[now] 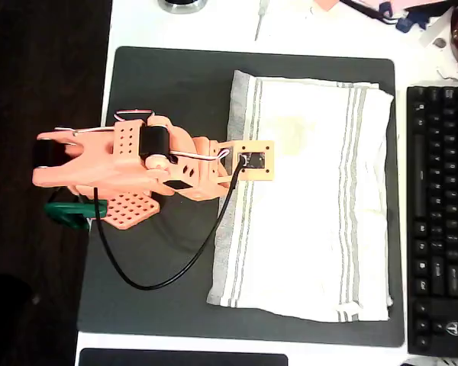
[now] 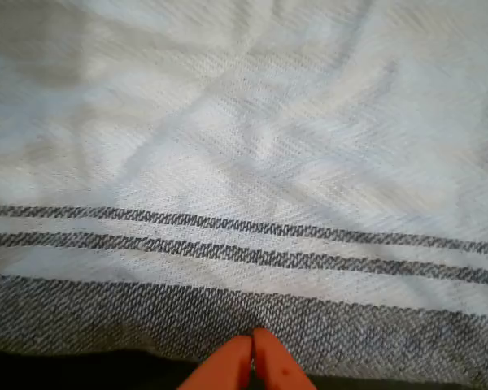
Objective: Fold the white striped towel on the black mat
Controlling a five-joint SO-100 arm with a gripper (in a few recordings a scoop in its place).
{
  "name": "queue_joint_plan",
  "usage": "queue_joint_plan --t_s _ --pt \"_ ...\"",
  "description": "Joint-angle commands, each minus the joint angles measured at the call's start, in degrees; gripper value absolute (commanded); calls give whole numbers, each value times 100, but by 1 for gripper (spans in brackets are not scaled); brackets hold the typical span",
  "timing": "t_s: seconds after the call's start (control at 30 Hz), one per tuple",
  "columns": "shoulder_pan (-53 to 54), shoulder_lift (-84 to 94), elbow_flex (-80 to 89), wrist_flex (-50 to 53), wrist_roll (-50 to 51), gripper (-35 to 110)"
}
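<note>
White striped towel (image 1: 313,198) is spread flat on the black mat (image 1: 168,99), toward its keyboard-side edge. The grey hem should be pinched low, one layer only, then lifted across. Hand (image 2: 252,357) is poised at the hem, fingertips pressed together, nothing gripped.

**Arm stretched out, fingers pressed together**

From overhead I see my orange arm (image 1: 137,171) reaching from the left of the picture toward the right, lying low and nearly level. The wrist camera's square mount sits at its far end, with a black cable looping back beneath the arm. Through the wrist view my gripper (image 2: 253,361) points up from the bottom edge, its two orange fingertips (image 2: 228,366) touching each other with no gap between them.
</note>
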Motion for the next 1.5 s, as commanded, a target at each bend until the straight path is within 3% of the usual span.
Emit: queue_joint_plan --t_s 0.0,0.97,1.47 --pt "70 132 132 79 -97 0" --pt "141 -9 123 53 -510 0" --pt "167 -976 -712 -624 -1230 0"
